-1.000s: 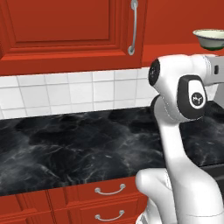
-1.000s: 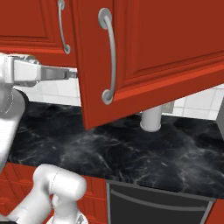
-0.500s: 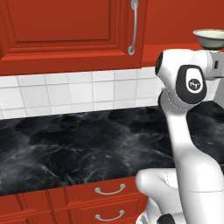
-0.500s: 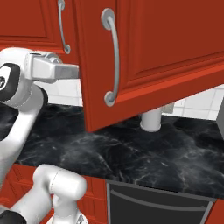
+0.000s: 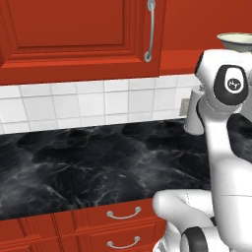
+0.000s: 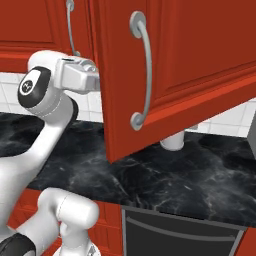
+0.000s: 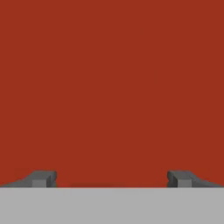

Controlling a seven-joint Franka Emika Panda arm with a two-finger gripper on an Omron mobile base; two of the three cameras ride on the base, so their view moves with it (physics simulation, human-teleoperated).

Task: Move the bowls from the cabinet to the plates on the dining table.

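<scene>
The red wall cabinet (image 5: pixel 74 39) hangs over the counter, and its right door (image 6: pixel 175 60) stands swung open. A cream-green bowl (image 5: pixel 235 41) sits inside it at the top right, just above my arm's joint. My hand (image 6: pixel 77 75) reaches up level with the cabinet, its front end hidden behind the open door's edge. In the hand view my gripper (image 7: pixel 111 179) is open, the fingertips (image 7: pixel 41 178) set wide apart with nothing between them, facing a flat red cabinet surface (image 7: pixel 112 87) close ahead. The plates and the dining table are out of view.
A black marble counter (image 5: pixel 88 157) runs below white wall tiles, with red drawers (image 5: pixel 123 214) under it. A pale cylinder (image 6: pixel 172 142) stands on the counter under the open door. A dark appliance front (image 6: pixel 180 235) sits below the counter on the right.
The arm has risen and swung its hand towards the open cabinet door. The gripper has stayed wide open. The bowl has not moved.
</scene>
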